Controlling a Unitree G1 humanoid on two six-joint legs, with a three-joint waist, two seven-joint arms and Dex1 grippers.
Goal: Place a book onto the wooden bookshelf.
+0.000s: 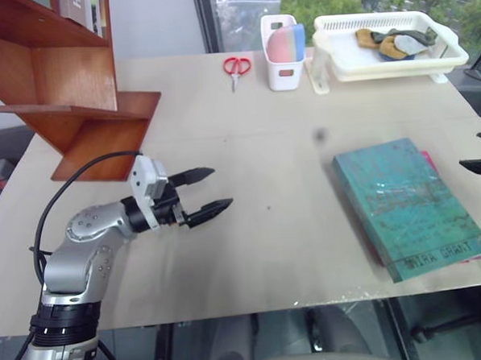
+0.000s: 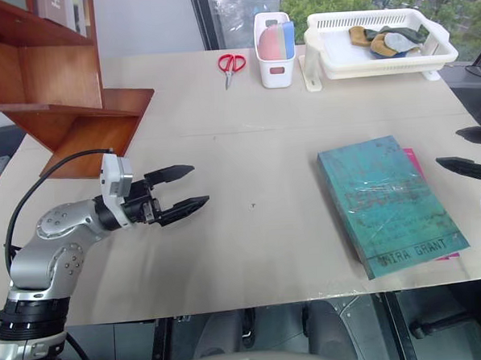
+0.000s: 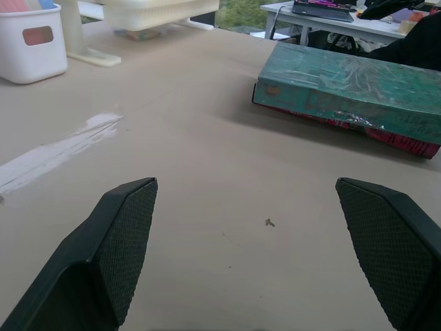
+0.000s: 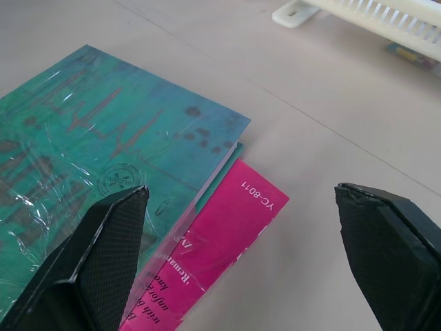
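The book [image 1: 409,207] lies flat at 3 o'clock on the worktop [image 1: 263,146], over a pink book [image 4: 220,238]. Both grippers, left [image 1: 206,191] and right [image 2: 465,152], have fingers apart, empty.

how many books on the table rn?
2. The teal book lies flat near the table's right front edge; a thinner pink book lies under it, poking out on the far-right side. More stand on the wooden bookshelf, cropped, uncounted.

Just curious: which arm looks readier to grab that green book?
The right. Its open pincer hangs beside the book, while the left pincer hovers far across the table.
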